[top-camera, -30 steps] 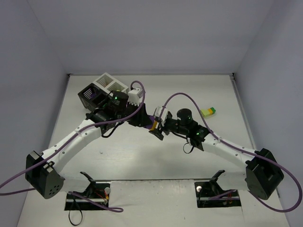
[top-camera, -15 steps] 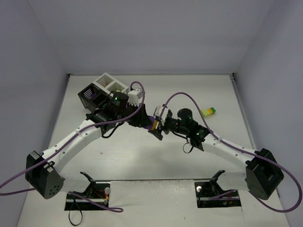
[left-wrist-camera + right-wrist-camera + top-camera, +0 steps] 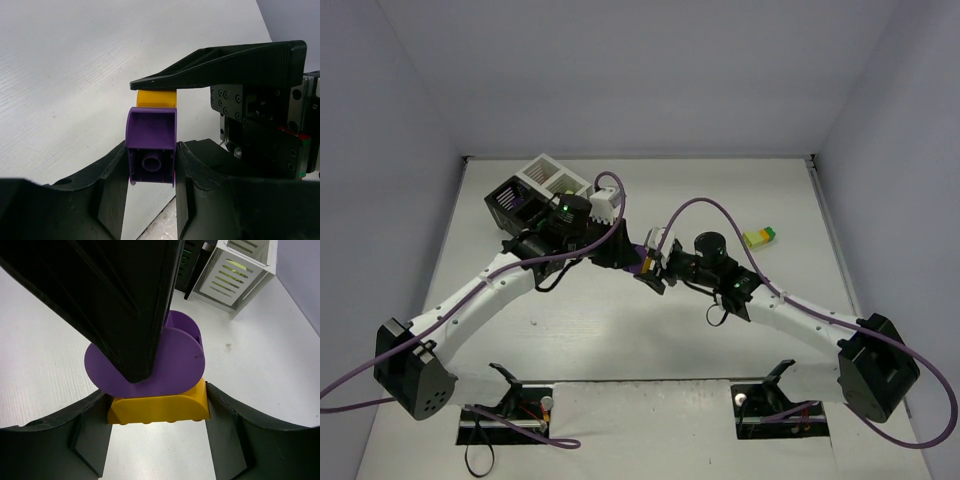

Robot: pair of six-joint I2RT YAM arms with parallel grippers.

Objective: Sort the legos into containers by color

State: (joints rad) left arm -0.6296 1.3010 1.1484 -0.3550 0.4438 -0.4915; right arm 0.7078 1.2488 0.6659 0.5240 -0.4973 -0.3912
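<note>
Lab booth: plain walls around white table.

Smooth purple brick, yellow brick, probably plastic

Soft, even white light falls from overhead, so the pale table looks bright, with only faint, soft-edged shadows and no glare. In the wrist views the purple brick is crisp and well lit. The nearest black fingers go dark and slightly blurred.
</note>
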